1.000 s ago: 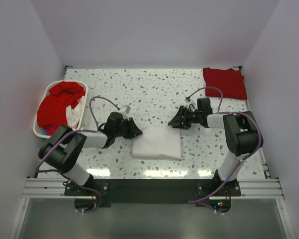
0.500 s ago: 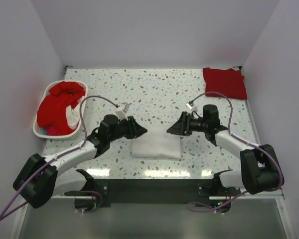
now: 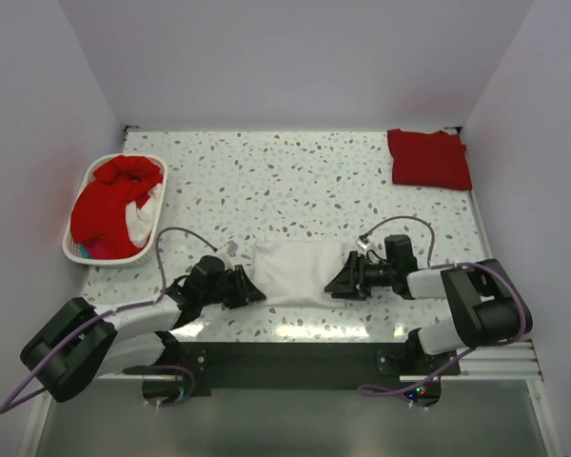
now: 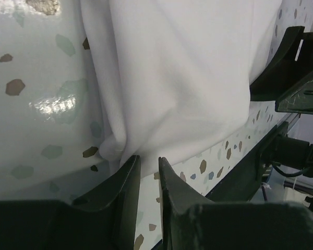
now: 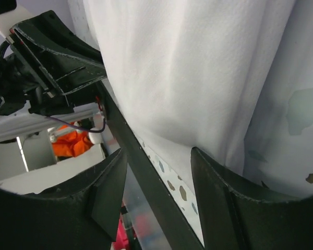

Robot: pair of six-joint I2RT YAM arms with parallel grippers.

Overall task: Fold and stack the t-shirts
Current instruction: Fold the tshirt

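A folded white t-shirt (image 3: 300, 269) lies at the table's near middle. My left gripper (image 3: 250, 288) is low at its near-left corner. In the left wrist view the jaws (image 4: 148, 160) stand a narrow gap apart, with the shirt's edge (image 4: 177, 78) just at the tips and bare table showing between them. My right gripper (image 3: 335, 283) is at the near-right corner. It (image 5: 156, 161) is open wide, and the cloth (image 5: 188, 78) lies ahead of the fingers. A folded red t-shirt (image 3: 428, 159) rests at the back right. More red t-shirts (image 3: 109, 200) are heaped in the basket.
The white oval basket (image 3: 105, 260) stands at the left wall. The table's dark near edge (image 5: 146, 172) runs right beside both grippers. Speckled tabletop (image 3: 295, 181) stretches behind the white shirt. Walls close in on the left, right and back.
Both grippers have come from the shirt's far edge to its near corners, low by the table's front edge. The white shirt lies about where it was.
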